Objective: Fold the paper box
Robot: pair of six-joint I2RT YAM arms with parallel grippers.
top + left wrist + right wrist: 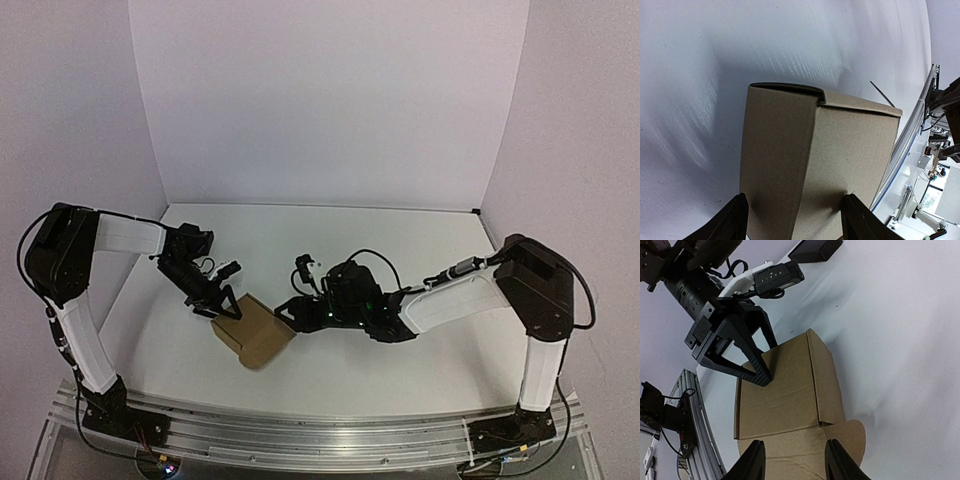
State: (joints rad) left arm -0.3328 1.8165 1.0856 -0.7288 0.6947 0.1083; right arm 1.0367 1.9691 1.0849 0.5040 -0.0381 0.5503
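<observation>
Showed paper box [256, 338] on counter [420, 375], left of centre, walls already raised (shallow, flat shape). Clamped across width by left end effector [224, 309]. Lacked closure: rounded flap [851, 432] untucked beneath right end effector [792, 461]; jaws apart, grip undeterminable.

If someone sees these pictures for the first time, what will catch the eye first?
The brown paper box, partly folded with one rounded flap open, sits on the white table between the two arms. The left gripper has a finger on each side of it, and the right gripper meets it from the opposite side.
</observation>
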